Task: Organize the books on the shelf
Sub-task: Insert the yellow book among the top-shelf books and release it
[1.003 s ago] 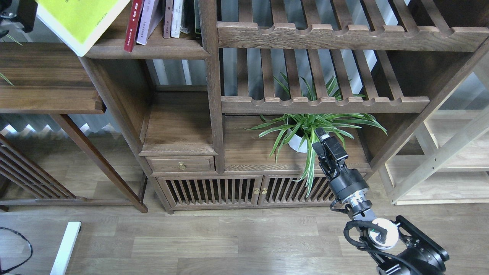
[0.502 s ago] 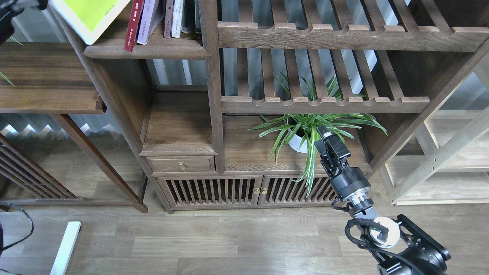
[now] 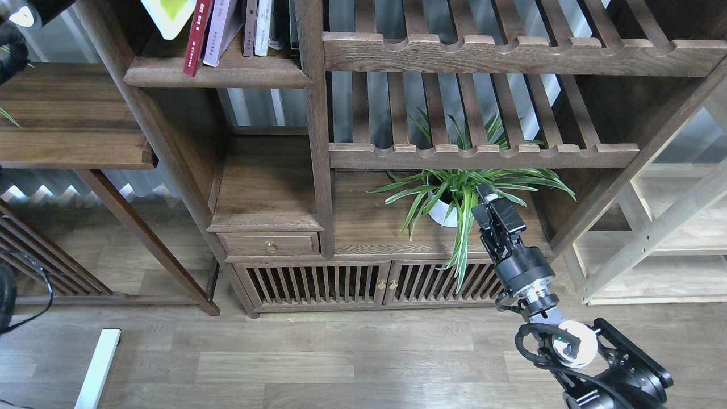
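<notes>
Now placing: yellow-green book (image 3: pixel 170 16) sits tilted at 11 o'clock, just above shelf (image 3: pixel 216 74), touching or nearly touching the red book (image 3: pixel 196 37) at its 3. Left hand is cut off at the top-left edge, so can't tell its grip. Right hand (image 3: pixel 493 213) idles at 4 o'clock by the plant (image 3: pixel 460 196), fingers close together, holding nothing. Next, prob.: stand the book upright and slide it in beside the red one w/o toppling the row.
</notes>
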Robot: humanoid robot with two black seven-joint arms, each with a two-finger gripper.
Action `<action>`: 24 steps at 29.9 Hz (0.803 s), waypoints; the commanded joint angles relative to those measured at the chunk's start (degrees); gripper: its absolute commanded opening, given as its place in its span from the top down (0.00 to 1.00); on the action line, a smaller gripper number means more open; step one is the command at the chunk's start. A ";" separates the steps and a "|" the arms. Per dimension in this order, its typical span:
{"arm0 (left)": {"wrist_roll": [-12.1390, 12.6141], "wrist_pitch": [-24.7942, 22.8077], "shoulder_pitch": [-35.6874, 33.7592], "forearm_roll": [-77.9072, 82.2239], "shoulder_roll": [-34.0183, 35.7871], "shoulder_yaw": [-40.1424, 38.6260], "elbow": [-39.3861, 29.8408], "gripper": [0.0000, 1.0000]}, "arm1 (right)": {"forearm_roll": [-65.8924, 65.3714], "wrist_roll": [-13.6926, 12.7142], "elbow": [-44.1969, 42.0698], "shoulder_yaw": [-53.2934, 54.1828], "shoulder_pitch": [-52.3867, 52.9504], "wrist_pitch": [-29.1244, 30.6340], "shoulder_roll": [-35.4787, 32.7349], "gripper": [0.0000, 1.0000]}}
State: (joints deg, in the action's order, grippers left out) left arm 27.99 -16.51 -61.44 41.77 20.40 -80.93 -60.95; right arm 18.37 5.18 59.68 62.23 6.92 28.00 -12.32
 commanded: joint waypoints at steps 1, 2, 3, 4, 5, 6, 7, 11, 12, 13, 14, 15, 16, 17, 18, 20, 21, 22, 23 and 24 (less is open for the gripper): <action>0.01 -0.01 -2.45 -0.11 -0.19 2.61 3.46 0.96 | 0.00 0.00 0.17 0.17 -0.15 0.00 0.02 0.19; 0.01 -0.01 -2.63 -0.11 -0.27 2.96 3.90 0.95 | 0.00 0.00 0.17 0.26 -0.24 0.00 0.02 0.19; 0.01 0.08 -2.72 -0.20 -0.36 3.14 4.25 0.94 | 0.00 0.00 0.17 0.26 -0.24 0.00 0.02 0.19; 0.01 0.08 -2.72 -0.20 -0.54 3.23 4.52 0.92 | 0.00 0.00 0.17 0.26 -0.33 0.00 -0.07 0.19; 0.01 0.16 -2.72 -0.20 -0.71 3.23 4.69 0.89 | 0.00 0.00 0.17 0.26 -0.33 0.00 -0.07 0.19; 0.01 0.17 -2.63 -0.20 -0.89 3.41 4.70 0.86 | 0.00 0.00 0.17 0.26 -0.41 0.00 -0.07 0.19; 0.01 0.17 -2.55 -0.20 -0.98 3.58 4.61 0.84 | 0.00 0.09 0.17 0.26 -0.50 0.00 0.02 0.19; 0.01 1.83 -2.63 -0.37 -2.99 3.67 4.52 0.69 | 0.00 0.09 0.17 0.26 -0.68 0.00 0.02 0.19; 0.01 2.27 -2.72 -0.37 -3.26 3.84 4.43 0.64 | 0.00 0.09 0.17 0.26 -0.77 0.00 0.02 0.19; 0.01 2.62 -2.81 -0.37 -3.70 4.19 4.17 0.59 | 0.00 0.09 0.17 0.26 -0.77 0.00 0.02 0.19; 0.01 2.63 -3.07 -0.37 -3.88 4.46 4.17 0.56 | 0.00 0.09 0.17 0.26 -0.77 0.00 0.02 0.19; 0.01 2.63 -3.42 -0.37 -3.96 4.81 4.17 0.53 | 0.00 0.09 0.17 0.26 -0.77 0.00 0.02 0.19; 0.01 2.63 -3.77 -0.37 -4.14 5.07 4.17 0.52 | 0.00 0.09 0.17 0.26 -0.77 0.00 0.02 0.19; 0.01 2.63 -3.95 -0.37 -4.14 5.16 4.17 0.51 | 0.00 0.09 0.17 0.26 -0.77 0.00 0.02 0.19; 0.01 2.63 -4.04 -0.46 -4.32 5.16 4.17 0.50 | 0.00 0.09 0.17 0.26 -0.77 0.00 0.02 0.19; 0.01 2.63 -4.56 -0.37 -4.75 5.25 4.17 0.49 | 0.00 0.09 0.17 0.26 -0.77 0.00 0.02 0.19; 0.01 2.63 -4.83 -0.37 -5.02 5.25 4.17 0.49 | 0.00 0.09 0.17 0.26 -0.77 0.00 0.02 0.19; 0.01 2.63 -5.00 -0.37 -5.11 5.25 4.08 0.49 | 0.00 0.09 0.17 0.26 -0.85 0.00 0.02 0.19; 0.01 2.63 -5.35 -0.37 -5.19 5.25 4.08 0.49 | 0.00 0.09 0.17 0.26 -0.85 0.00 0.02 0.19; 0.01 2.71 -5.62 -0.37 -5.20 5.25 4.08 0.49 | 0.00 0.09 0.17 0.26 -0.94 0.00 0.02 0.19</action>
State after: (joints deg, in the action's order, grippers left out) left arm 27.99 -13.88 -66.37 41.36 15.43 -75.69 -56.82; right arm 18.37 5.28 59.86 62.49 6.10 28.00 -12.30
